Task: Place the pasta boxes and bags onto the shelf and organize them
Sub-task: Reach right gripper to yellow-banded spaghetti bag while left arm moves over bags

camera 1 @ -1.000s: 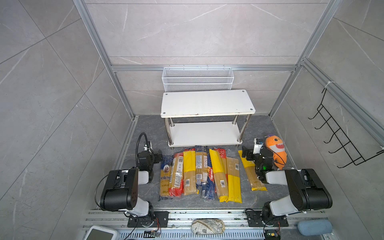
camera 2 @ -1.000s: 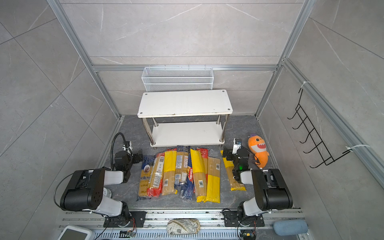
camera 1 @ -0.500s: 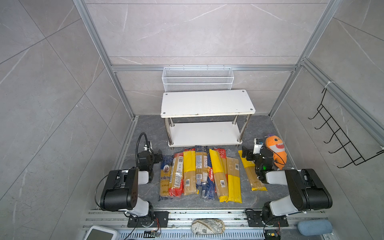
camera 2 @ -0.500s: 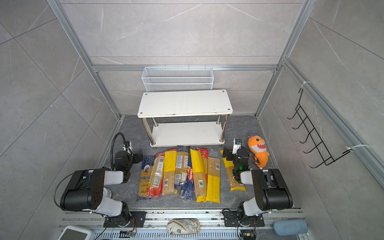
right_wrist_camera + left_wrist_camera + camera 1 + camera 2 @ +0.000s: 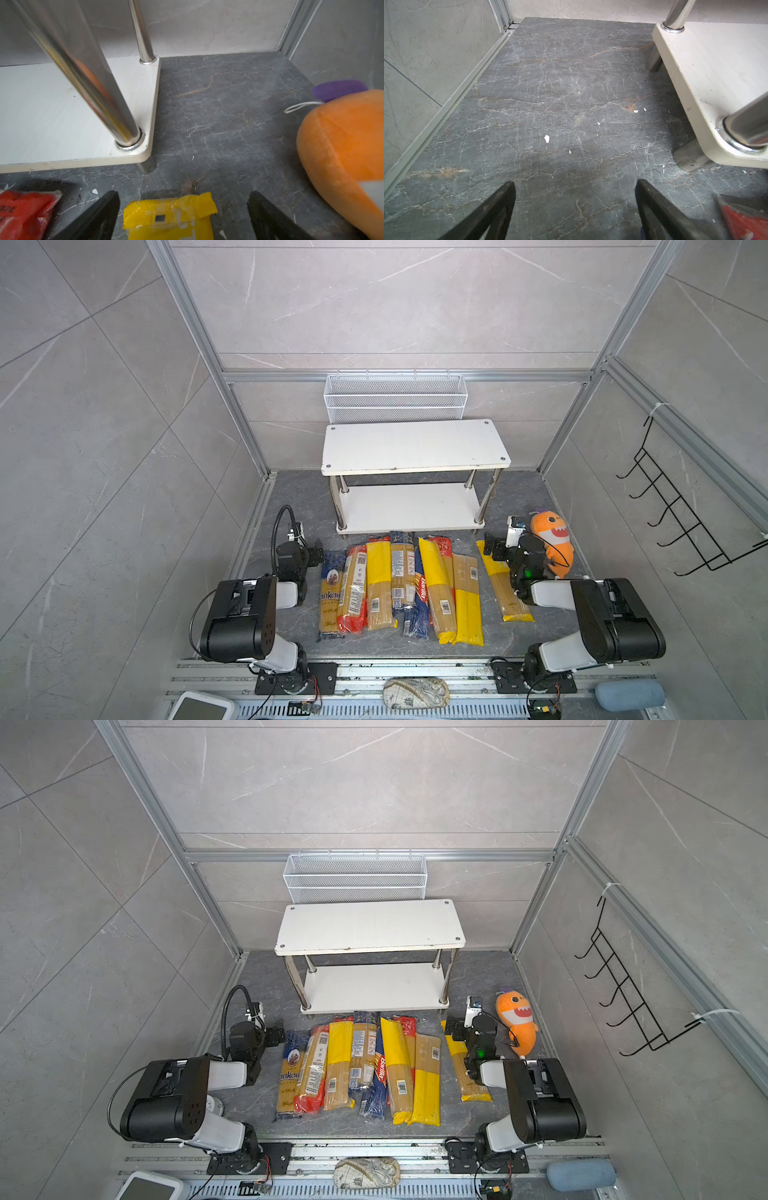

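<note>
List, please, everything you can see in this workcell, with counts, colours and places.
shelf: one, white boards, chrome legs, back centre, bare
pasta packs: about eight showing, yellow, red, clear and dark blue, overlapping in a row on the floor before the shelf
lone pasta pack: one, clear with yellow ends, floor right of the row
wire basket: one, white, back wall above the shelf
hook rack: one, black, right wall
plush toy: one, orange, floor, far right
pouch: one, patterned, front rail
left gripper: one, black, open, left of the row
right gripper: one, black, open, over the lone pasta pack's yellow end
</note>
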`<state>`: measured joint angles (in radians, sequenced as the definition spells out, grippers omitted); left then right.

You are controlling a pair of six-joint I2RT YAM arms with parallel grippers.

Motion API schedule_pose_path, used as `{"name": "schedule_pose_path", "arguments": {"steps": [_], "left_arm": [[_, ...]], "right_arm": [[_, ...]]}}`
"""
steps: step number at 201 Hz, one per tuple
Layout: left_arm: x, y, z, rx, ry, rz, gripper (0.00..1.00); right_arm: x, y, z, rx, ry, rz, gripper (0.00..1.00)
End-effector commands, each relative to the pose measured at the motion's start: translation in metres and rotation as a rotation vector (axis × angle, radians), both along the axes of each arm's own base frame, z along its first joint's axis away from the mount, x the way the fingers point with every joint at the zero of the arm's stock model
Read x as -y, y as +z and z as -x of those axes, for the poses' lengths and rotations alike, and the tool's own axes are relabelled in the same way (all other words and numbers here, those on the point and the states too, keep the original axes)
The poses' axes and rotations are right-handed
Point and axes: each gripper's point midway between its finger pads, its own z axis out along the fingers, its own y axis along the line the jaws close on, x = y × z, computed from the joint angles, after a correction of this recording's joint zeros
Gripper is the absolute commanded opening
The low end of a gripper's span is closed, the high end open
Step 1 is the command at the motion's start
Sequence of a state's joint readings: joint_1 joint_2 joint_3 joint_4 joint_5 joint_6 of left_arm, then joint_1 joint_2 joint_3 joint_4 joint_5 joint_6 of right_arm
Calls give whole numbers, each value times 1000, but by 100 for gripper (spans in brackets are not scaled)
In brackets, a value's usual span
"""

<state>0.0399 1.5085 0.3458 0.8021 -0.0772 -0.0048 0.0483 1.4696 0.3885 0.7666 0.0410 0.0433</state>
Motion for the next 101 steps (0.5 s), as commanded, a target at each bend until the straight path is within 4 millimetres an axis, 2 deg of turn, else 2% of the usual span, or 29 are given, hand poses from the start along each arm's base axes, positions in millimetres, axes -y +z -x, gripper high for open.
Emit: {"name": "schedule_pose_path", "arguments": {"steps": [1, 20, 40, 76, 101], "left_arm": [[-4, 27, -14, 56, 26, -6, 91], [-3, 36, -19, -16, 20, -5, 90], [-1, 48, -22, -45, 16, -22, 90], [4, 84, -16, -46, 72, -21, 91], [24, 105, -2, -59, 60, -19, 91]], "right_arm": [[-8, 27, -4, -5, 0, 75, 100], [-10, 40, -3, -32, -58, 112, 100], [-5, 50, 3, -152, -169, 65, 100], [1, 54, 34, -347, -274, -14, 100], [-4, 53, 60, -404, -272, -65, 100]]}}
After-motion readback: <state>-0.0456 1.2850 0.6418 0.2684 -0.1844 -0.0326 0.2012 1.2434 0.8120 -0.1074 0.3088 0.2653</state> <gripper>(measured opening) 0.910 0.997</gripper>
